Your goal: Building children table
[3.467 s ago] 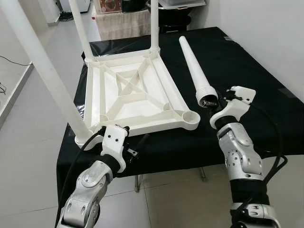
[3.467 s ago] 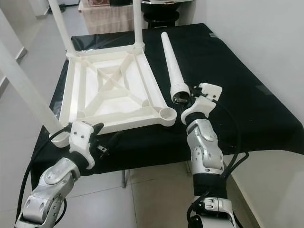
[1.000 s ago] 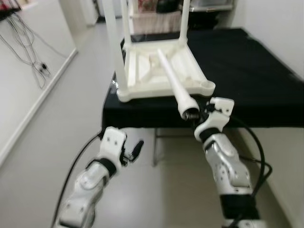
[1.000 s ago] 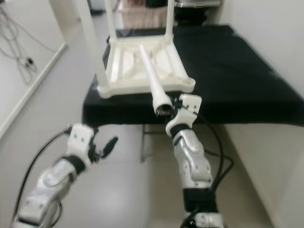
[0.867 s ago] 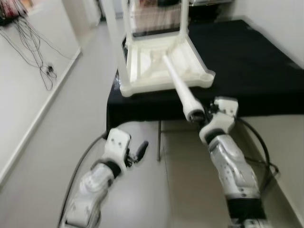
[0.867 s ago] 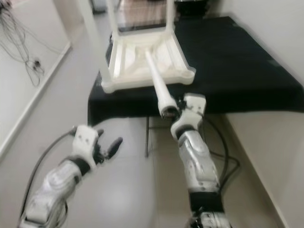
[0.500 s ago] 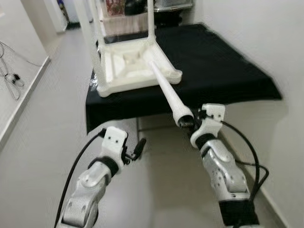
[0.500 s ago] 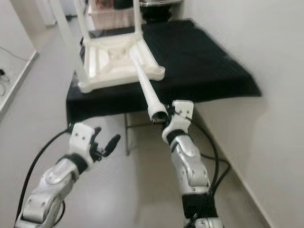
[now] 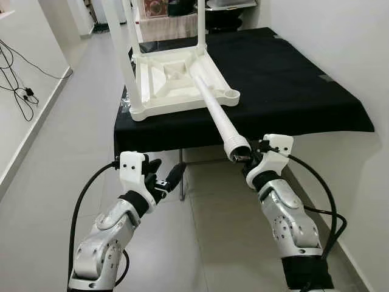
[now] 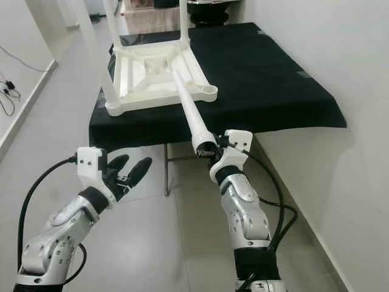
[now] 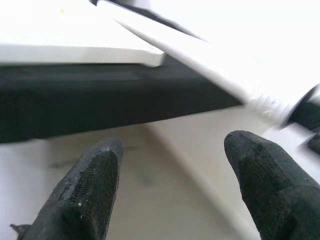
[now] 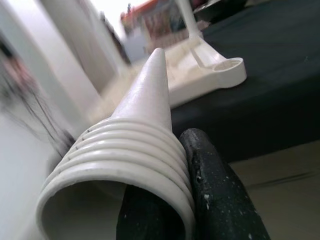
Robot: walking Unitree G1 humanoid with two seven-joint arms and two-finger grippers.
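In the left eye view, our right gripper is clamped on the ribbed, open end of a loose white table leg, held in the air in front of the near edge of the table, which is draped in a black cloth. The leg slants away from us, its narrow end reaching over the upturned white children's table that lies top-down on the cloth with other legs already standing up from its corners. One empty round corner socket sits just beside the slanting leg. Our left gripper hangs over the grey tiled floor, short of the table, with its fingers apart and nothing between them.

In the right eye view, the same scene appears; the left gripper's fingers are spread and empty.

In the left wrist view, the two black fingertips stand well apart, with the black cloth edge and the blurred white leg beyond them.

In the right wrist view, a black finger presses against the ribbed collar of the leg, and the socket lies farther off on the dark cloth.
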